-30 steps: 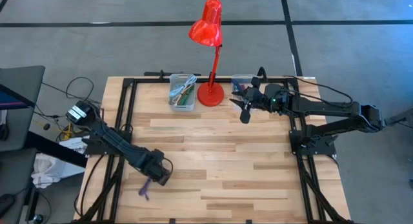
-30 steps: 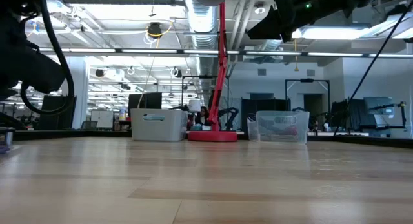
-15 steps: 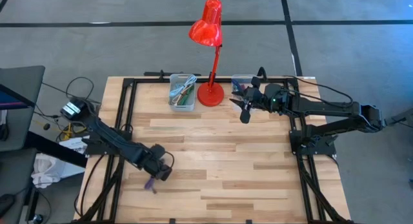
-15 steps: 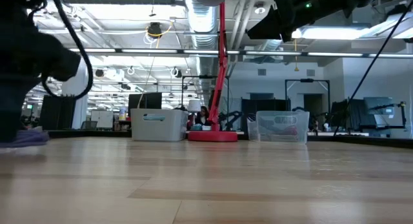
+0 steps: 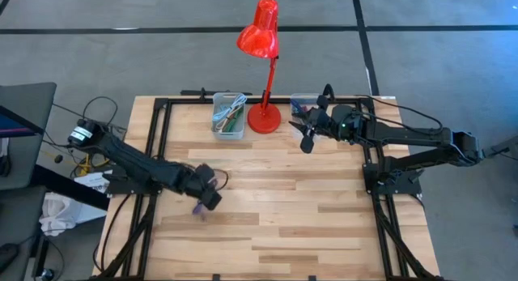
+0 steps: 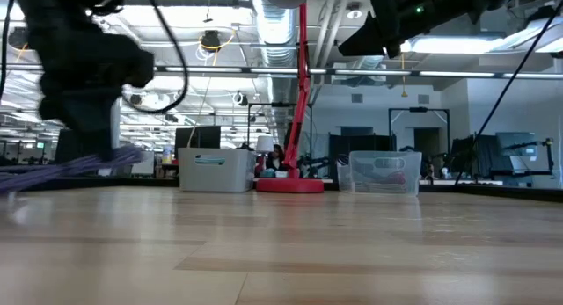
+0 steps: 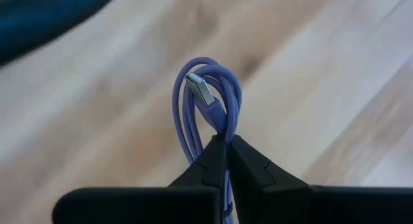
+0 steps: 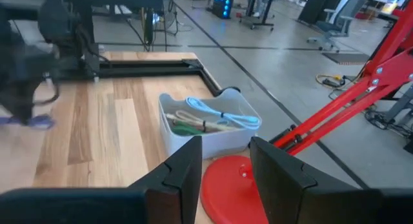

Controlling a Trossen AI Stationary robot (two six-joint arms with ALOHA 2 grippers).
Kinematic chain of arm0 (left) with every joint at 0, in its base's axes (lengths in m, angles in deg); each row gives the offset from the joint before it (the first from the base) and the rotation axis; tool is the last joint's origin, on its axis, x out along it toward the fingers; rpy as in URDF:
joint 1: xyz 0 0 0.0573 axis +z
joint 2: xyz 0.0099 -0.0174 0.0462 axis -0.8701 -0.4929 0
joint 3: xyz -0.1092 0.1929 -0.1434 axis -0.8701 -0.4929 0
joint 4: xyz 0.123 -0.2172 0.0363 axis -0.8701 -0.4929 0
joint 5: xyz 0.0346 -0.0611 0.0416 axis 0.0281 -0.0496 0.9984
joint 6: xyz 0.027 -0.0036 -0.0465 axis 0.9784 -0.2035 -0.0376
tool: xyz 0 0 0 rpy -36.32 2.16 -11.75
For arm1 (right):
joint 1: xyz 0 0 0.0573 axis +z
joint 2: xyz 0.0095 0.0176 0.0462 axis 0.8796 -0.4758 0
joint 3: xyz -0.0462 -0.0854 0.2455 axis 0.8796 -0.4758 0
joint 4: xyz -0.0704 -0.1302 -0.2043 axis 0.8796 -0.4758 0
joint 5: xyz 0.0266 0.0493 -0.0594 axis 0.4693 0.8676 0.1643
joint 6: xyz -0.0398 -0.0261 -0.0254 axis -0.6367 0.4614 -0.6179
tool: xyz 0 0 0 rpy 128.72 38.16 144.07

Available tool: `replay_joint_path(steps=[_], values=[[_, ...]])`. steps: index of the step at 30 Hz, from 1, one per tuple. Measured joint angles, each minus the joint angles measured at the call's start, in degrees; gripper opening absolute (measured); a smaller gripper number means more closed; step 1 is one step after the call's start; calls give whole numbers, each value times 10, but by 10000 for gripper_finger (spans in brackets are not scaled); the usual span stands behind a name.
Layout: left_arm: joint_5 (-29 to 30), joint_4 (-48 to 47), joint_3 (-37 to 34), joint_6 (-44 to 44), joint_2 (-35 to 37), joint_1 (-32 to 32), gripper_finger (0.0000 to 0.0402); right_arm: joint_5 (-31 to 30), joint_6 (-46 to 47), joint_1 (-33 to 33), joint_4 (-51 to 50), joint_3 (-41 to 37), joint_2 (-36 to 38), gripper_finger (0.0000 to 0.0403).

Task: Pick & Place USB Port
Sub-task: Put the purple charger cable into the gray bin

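My left gripper [image 7: 226, 146] has moved up-right toward frame centre, carrying the purple USB cable [image 7: 208, 114]. Its jaws are pinched closed on the coil, which loops out just past the tips. My right gripper [image 5: 307, 127] waits upper right, jaws parted, empty.

The purple cable [image 7: 208, 114] runs hidden between the left gripper [image 7: 226, 161] fingers.

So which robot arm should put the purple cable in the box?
The left. Its gripper already pinches the purple cable above the table, while the right gripper hangs open by the red lamp, holding nothing.
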Motion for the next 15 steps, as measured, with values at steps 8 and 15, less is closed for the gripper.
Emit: replay_joint_path(steps=[8,15], values=[[76,83,1,212,85,72,8,5,-8,4,-22,0,12,124],[168,119,1,385,148,97,8,9,-20,10,-43,0,54,124]])
